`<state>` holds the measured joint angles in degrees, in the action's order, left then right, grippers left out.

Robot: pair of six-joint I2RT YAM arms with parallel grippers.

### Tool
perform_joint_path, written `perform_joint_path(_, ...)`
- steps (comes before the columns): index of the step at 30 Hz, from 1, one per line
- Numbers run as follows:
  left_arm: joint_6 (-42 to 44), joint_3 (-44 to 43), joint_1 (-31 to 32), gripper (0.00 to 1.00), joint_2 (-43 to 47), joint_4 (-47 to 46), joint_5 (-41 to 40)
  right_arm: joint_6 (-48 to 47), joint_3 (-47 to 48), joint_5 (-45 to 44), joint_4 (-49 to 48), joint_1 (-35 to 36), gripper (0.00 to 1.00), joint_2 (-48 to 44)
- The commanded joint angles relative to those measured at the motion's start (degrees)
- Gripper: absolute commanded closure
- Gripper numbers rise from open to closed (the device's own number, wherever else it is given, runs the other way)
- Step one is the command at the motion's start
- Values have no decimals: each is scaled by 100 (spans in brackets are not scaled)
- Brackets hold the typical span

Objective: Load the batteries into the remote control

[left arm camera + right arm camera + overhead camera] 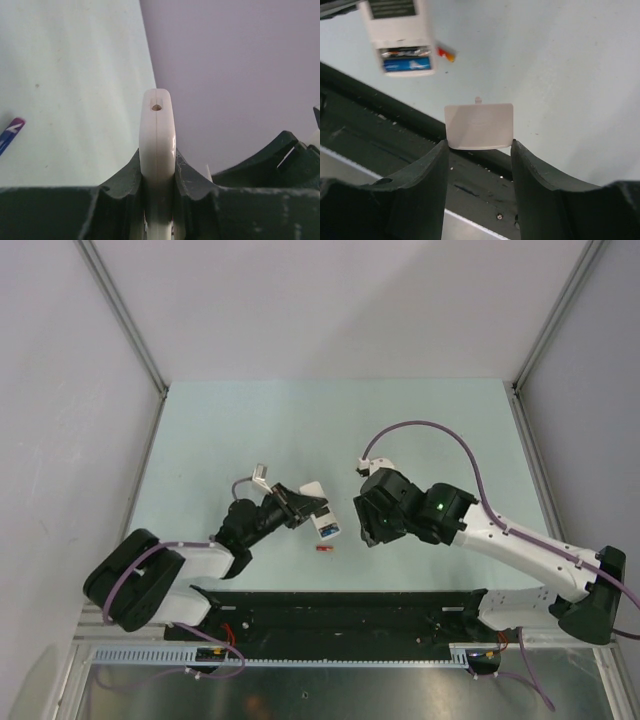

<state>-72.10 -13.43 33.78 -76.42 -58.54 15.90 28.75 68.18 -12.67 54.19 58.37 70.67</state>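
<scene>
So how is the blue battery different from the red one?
The blue battery is bright blue; the red battery is red with a yellowish tip. The blue one sits inside the open slot of the remote control, which the left gripper holds; the red one lies loose on the table. Both are tiny beside the remote.

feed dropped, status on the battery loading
Left gripper clamps remote control. Right gripper holds battery cover. Blue battery seated, compartment open. Red battery loose nearby.
</scene>
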Motion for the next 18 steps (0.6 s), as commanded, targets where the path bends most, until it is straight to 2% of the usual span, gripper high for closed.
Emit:
perform_joint_path(1,-85,-362,234,100,-364,-1501,-517,-317,309,475,-120,227,100,-72)
perform_joint_path(7,37,-669,533,100,-619,-1572,-948,-379,432,678,-172,359,100,218)
perform_joint_path(18,143,-582,656,100,-602,-1309,-1221,-353,951,168,12,412,100,772)
